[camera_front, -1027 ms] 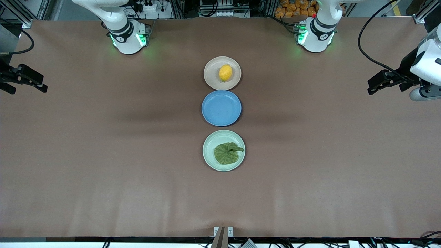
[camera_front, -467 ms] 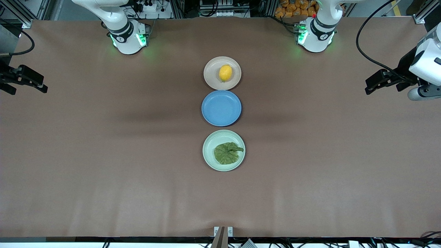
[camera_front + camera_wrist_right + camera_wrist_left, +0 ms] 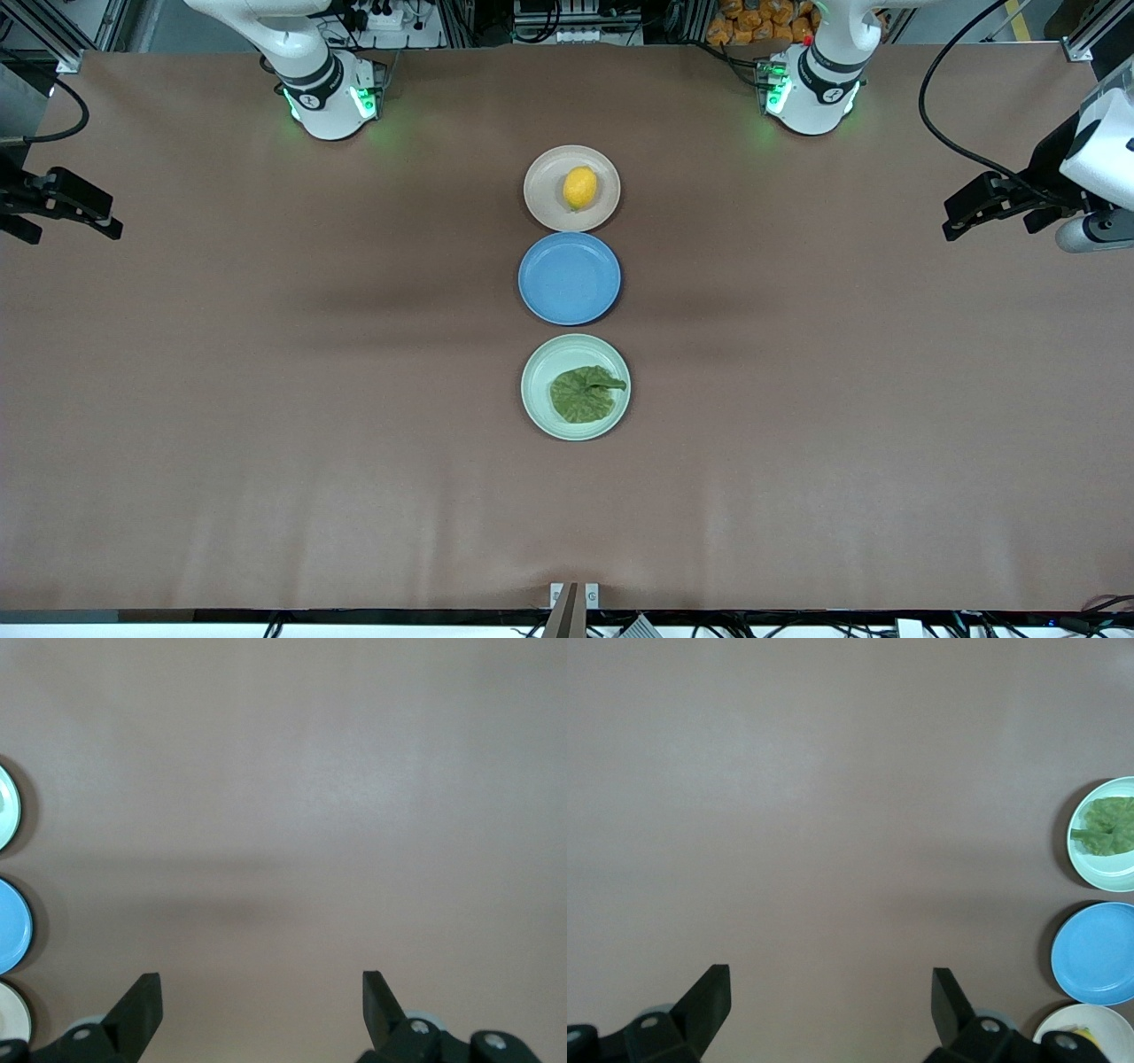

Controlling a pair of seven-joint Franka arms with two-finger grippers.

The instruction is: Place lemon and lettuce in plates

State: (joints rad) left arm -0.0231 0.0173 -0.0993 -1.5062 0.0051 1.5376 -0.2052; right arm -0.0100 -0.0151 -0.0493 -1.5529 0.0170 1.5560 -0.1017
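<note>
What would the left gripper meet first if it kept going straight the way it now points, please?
Probably only bare table. The left gripper is open over its arm's end, fingers aimed down at the brown surface; the plates sit off to one side.

Wide counter (image 3: 266,399) covered in plain matte brown, faintly creased near the camera's edge. Soft blurred shadows across the middle. Green glow (image 3: 390,133) on the surface at two spots along the top edge. Above that edge, metal framing (image 3: 461,22), cables (image 3: 948,133) and a heap of orange items (image 3: 762,22).
</note>
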